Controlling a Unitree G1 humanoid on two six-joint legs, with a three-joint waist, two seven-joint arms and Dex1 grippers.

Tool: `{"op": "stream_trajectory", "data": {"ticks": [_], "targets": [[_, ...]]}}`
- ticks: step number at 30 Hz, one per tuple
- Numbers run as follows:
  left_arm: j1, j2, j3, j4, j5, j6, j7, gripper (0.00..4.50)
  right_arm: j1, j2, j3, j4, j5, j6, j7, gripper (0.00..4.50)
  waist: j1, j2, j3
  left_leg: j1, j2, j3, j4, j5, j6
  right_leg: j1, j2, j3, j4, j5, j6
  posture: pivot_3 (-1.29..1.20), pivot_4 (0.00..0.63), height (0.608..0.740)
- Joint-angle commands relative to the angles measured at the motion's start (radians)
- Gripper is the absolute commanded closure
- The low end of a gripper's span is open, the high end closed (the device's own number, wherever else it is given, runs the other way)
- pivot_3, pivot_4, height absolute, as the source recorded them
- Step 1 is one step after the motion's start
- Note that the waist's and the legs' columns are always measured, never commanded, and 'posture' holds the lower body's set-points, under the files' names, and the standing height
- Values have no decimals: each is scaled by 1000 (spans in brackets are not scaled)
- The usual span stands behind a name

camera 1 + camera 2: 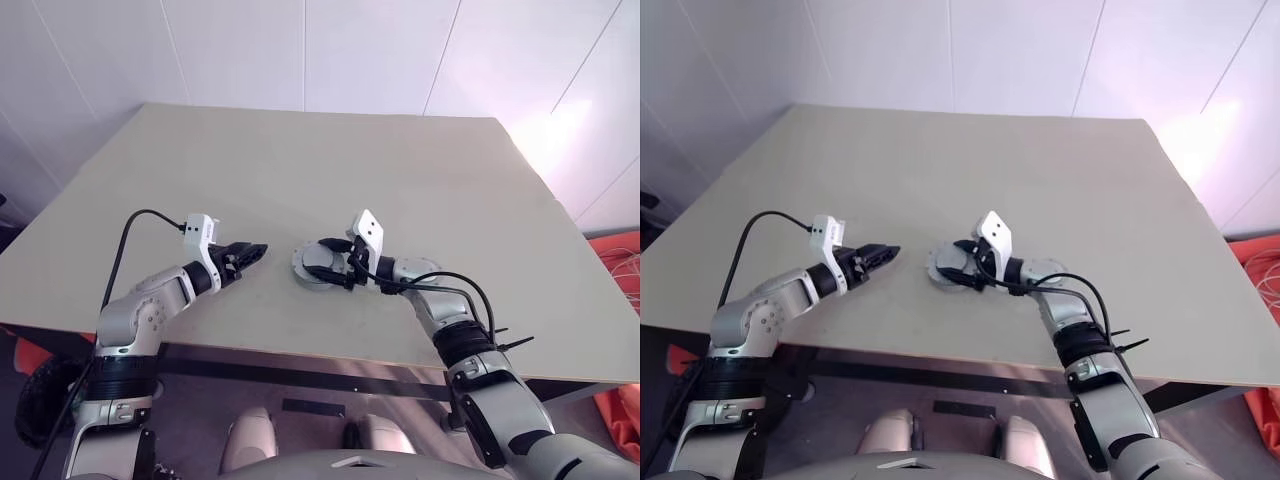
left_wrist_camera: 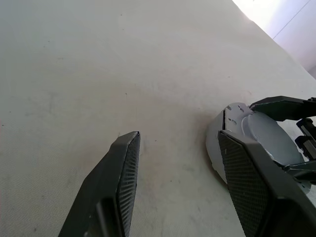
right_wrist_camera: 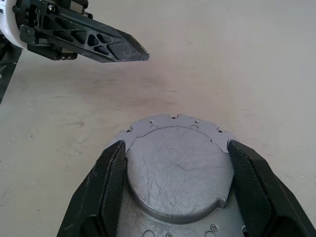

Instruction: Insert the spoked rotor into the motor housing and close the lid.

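Observation:
The motor housing stands on the table near the front edge with its dull grey side up: a notched flange around a raised round centre. My right gripper (image 3: 176,145) reaches over it from the right, its two fingers pressed against opposite sides of the raised centre. My left gripper (image 1: 255,250) hovers a short way to the left of the housing (image 1: 305,268), open and holding nothing, pointing towards it. Its tip also shows in the right wrist view as the left gripper (image 3: 123,49). The spoked rotor is hidden.
The beige table (image 1: 300,160) stretches bare behind and to both sides of the housing. Its front edge (image 1: 300,352) runs just below both arms. White wall panels stand behind the far edge.

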Motion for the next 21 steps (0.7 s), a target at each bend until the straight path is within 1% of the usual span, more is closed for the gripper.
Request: {"op": "stream_trajectory", "data": {"ticks": [1, 10, 17, 21], "targets": [[-11, 9, 17, -20, -6, -18, -4, 1829, -7, -8, 4, 35, -29, -13, -12, 1357, 0, 0, 0, 0, 0, 0, 0, 0, 0, 0, 0, 0, 0, 0, 0, 0, 0, 740], [-8, 8, 18, -22, -7, -21, -4, 1829, -7, -18, 13, 50, -50, -19, -13, 1357, -3, 0, 0, 0, 0, 0, 0, 0, 0, 0, 0, 0, 0, 0, 0, 0, 0, 740], [-7, 5, 19, -22, -7, -22, -1, 1829, 3, -35, 5, 25, -14, 15, 52, 1357, -3, 0, 0, 0, 0, 0, 0, 0, 0, 0, 0, 0, 0, 0, 0, 0, 0, 740], [-8, 4, 18, -21, -6, -22, 0, 1829, 5, -40, 0, 13, -3, 33, 68, 1357, -2, 0, 0, -1, 0, 0, 0, -1, 2, 0, 0, 0, -1, 1, -3, 0, 0, 740]]}}
